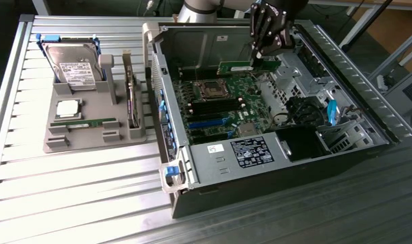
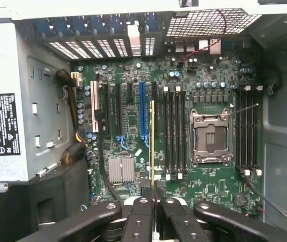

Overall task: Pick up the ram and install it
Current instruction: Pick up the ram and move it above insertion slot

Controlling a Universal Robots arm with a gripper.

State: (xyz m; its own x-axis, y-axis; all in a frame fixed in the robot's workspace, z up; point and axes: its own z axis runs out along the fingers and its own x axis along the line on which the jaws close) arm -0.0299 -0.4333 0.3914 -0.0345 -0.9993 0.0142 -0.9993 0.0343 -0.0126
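My gripper hangs over the open computer case, shut on the ram, a long green stick with a white label held level above the motherboard. In the wrist view the ram shows edge-on as a thin line running out from between my black fingers. It lies over the board beside the black memory slots, left of the CPU socket. Whether it touches a slot I cannot tell. A look-alike green stick lies in the grey tray.
The grey tray at the exterior view's left also carries a hard drive, a square silver CPU and an upright dark expansion card. Inside the case are the power supply, cables and a blue clip. More memory slots flank the socket.
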